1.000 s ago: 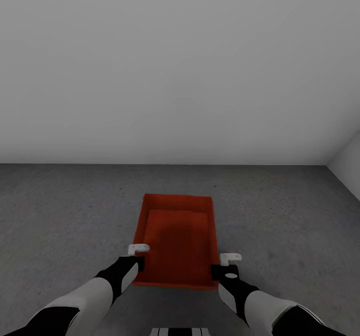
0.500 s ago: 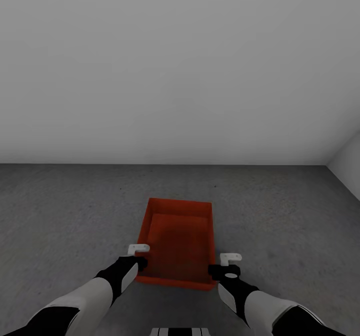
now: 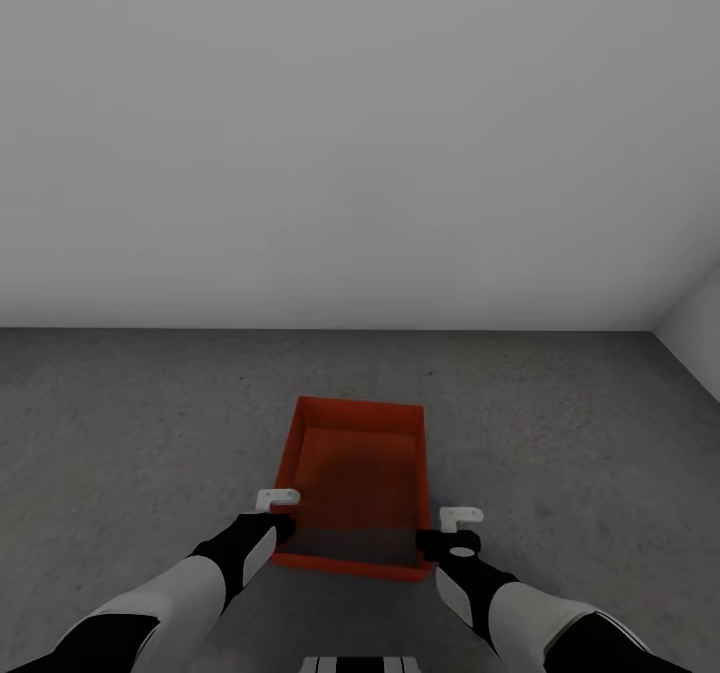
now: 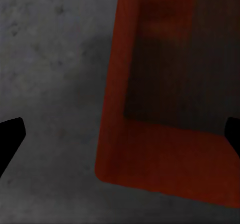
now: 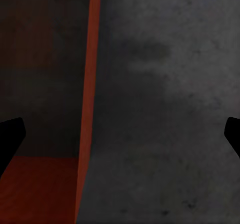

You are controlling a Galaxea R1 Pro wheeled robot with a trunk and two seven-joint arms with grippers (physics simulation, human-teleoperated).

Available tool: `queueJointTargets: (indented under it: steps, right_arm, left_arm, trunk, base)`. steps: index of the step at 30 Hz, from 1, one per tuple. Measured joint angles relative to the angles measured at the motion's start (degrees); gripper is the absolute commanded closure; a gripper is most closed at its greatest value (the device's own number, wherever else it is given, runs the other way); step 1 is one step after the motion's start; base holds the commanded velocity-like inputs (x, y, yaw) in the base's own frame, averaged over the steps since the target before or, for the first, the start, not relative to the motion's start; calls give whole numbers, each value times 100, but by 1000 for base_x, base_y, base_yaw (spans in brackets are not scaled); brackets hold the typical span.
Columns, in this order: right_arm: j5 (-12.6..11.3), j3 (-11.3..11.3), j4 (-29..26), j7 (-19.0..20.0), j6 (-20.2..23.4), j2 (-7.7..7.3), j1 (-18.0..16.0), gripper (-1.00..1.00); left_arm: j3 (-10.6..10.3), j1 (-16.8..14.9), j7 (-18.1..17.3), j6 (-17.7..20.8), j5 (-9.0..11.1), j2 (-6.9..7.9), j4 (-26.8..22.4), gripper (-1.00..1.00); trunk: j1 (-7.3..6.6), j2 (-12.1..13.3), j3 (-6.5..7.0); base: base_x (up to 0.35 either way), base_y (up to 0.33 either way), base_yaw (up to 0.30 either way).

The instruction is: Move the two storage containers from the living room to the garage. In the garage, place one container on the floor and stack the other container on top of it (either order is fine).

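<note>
Resting place: storage container (image 3: pixel 355 483) on the dark concrete floor (image 3: pixel 140 423), before the white wall (image 3: pixel 360 133).
Contents: none visible; a dark patch shows inside near the close end.
Left gripper (image 3: pixel 277 513): spread wide, straddling the container's left rim, holding nothing.
Right gripper (image 3: pixel 458 531): spread wide over the right rim, holding nothing.
Arms: both reach forward and down.
</note>
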Motion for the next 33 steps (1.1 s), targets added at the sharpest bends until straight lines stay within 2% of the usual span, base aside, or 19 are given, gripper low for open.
queueJointTargets:
  steps: [7, 33]
  right_arm:
    - [5, 0, 0, 0, 0, 2, 2, -100]
    - [7, 1, 0, 12, 18, 25, 3, -100]
  left_arm:
    - [0, 0, 1, 0, -2, 1, 0, -100]
    - [0, 0, -2, 0, 0, 0, 0, -100]
  trunk:
    - [0, 0, 0]
    - [-571, 1041, 466]
  base:
    - [0, 0, 0]
    - [0, 0, 0]
